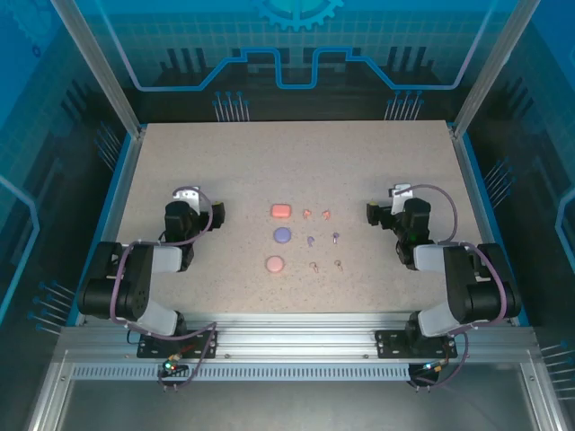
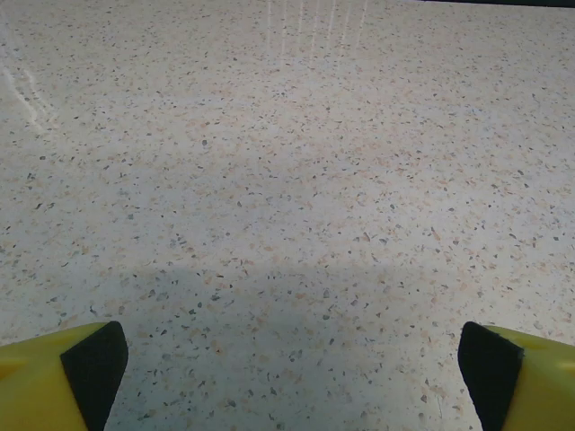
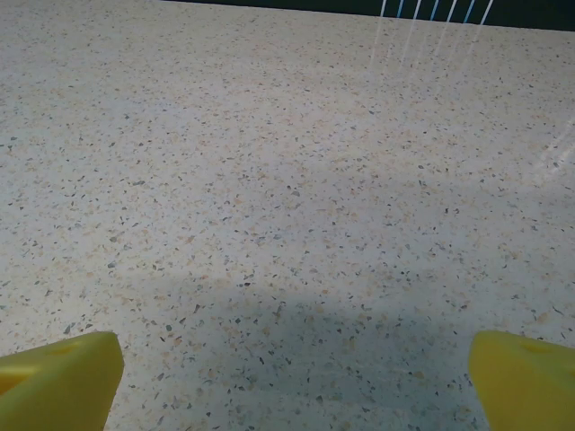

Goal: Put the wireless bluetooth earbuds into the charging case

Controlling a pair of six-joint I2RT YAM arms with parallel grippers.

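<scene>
Three small cases lie in a column at the table's middle: a coral-red case [image 1: 281, 211], a purple case [image 1: 282, 235] and a pale pink case [image 1: 275, 265]. To their right lie tiny buds in pairs: coral-red earbuds [image 1: 316, 214], purple earbuds [image 1: 322, 239] and pale pink earbuds [image 1: 325, 266]. My left gripper [image 1: 186, 196] rests far left of the cases. Its yellow fingers [image 2: 67, 377] stand wide apart over bare table. My right gripper [image 1: 399, 193] rests to the right of the buds. Its fingers [image 3: 58, 382] are also spread wide with nothing between them.
The speckled beige table [image 1: 296, 162] is bounded by blue rails and aluminium posts [image 1: 94, 67]. A metal frame [image 1: 296, 346] runs along the near edge where both arm bases are bolted.
</scene>
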